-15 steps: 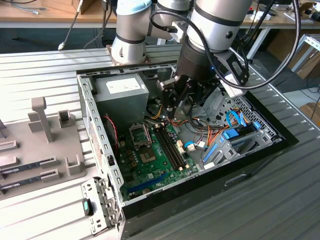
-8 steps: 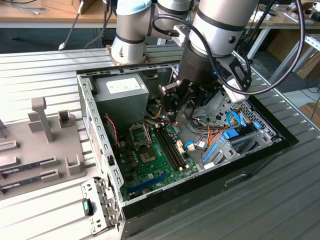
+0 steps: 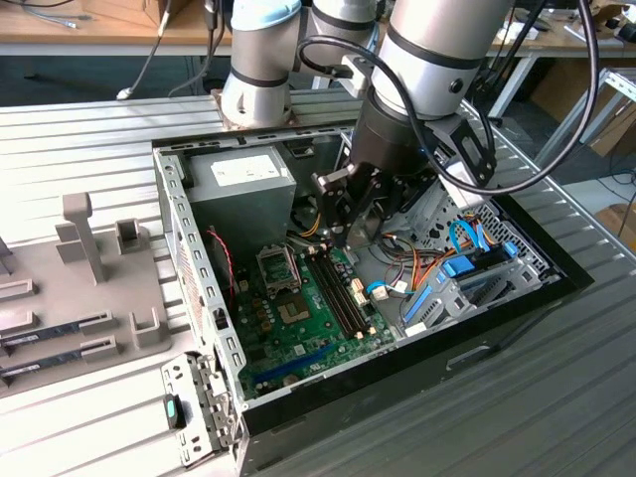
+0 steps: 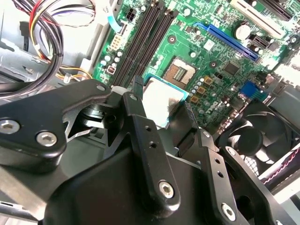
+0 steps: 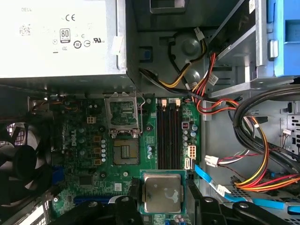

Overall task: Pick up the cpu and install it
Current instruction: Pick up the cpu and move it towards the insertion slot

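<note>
Pickup looks done from my end: the gripper (image 3: pixel 344 231) is clamped on the cpu (image 5: pixel 162 192), one finger on each of two opposite edges, metal top plate facing the first wrist cam. The chip hangs above the motherboard (image 5: pixel 89 140) inside the pc case (image 3: pixel 184 229), near the end of the memory slots (image 5: pixel 168 136) and apart from the socket (image 5: pixel 125 152). The socket lid (image 5: pixel 124 115) stands hinged open and the socket looks empty. Left, imo: seating the chip and closing the lid.
</note>
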